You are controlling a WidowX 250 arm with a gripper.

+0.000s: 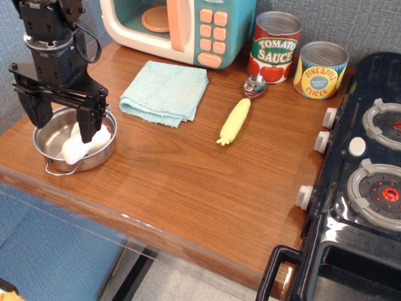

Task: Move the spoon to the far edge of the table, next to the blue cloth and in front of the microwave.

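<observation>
At left the tool hangs spread over a steel pot holding a white lump, gripping nothing. The spoon lies on the table right of the blue cloth, before the microwave; the task looks essentially done.

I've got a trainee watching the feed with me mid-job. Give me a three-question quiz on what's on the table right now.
1. True or false: the spoon lies on the cloth.
2. Which can stands nearest the spoon's bowl? A) pineapple can B) tomato sauce can C) neither
3. Fill in: the gripper hangs over the metal ____, which holds a white object.

Key: 1. False; it lies on the table, right of the cloth, in front of the microwave. 2. B. 3. Bowl.
</observation>
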